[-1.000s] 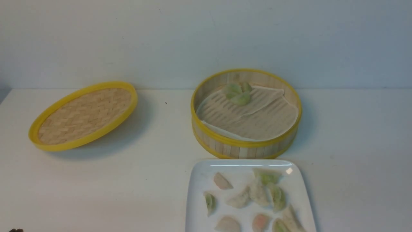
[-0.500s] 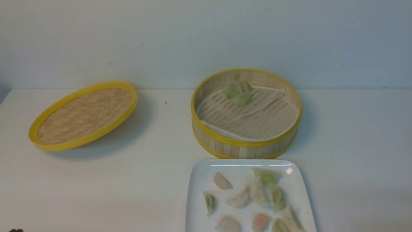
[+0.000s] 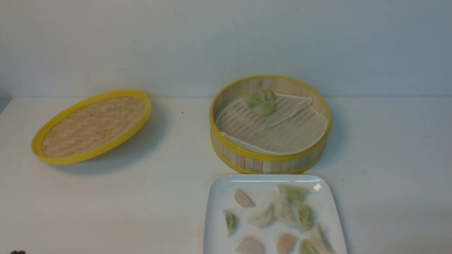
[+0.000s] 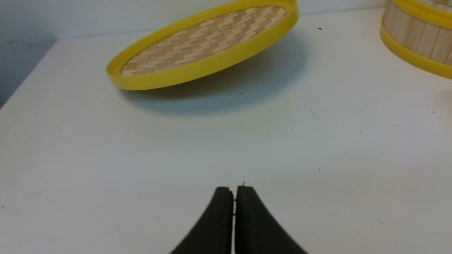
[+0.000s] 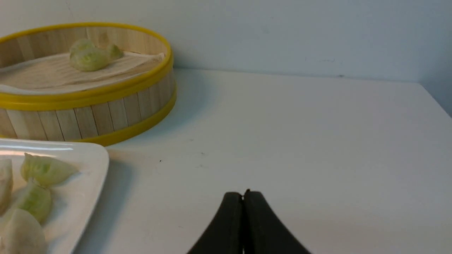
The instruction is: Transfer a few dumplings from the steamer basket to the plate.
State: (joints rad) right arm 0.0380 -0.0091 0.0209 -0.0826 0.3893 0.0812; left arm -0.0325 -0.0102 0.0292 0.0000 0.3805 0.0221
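The round bamboo steamer basket [image 3: 268, 160] [image 5: 106, 116] stands at the table's back centre, with pale green dumplings [image 3: 261, 102] [image 5: 90, 56] bunched at the far side of its white liner. Just in front of it lies the white square plate [image 3: 219, 190] [image 5: 93, 165], carrying several dumplings [image 3: 293, 208] [image 5: 44, 169], green, whitish and pink-tinted. My left gripper [image 4: 234, 190] is shut and empty over bare table, well short of the lid. My right gripper [image 5: 243, 194] is likewise shut and empty, over bare table to the right of the plate. Neither gripper shows clearly in the front view.
The flat woven lid [image 3: 90, 125] [image 4: 204, 46] with a yellow rim lies tilted at the back left. A pale wall runs behind the table. The table's left edge [image 4: 24, 77] and right edge [image 5: 436, 100] show in the wrist views.
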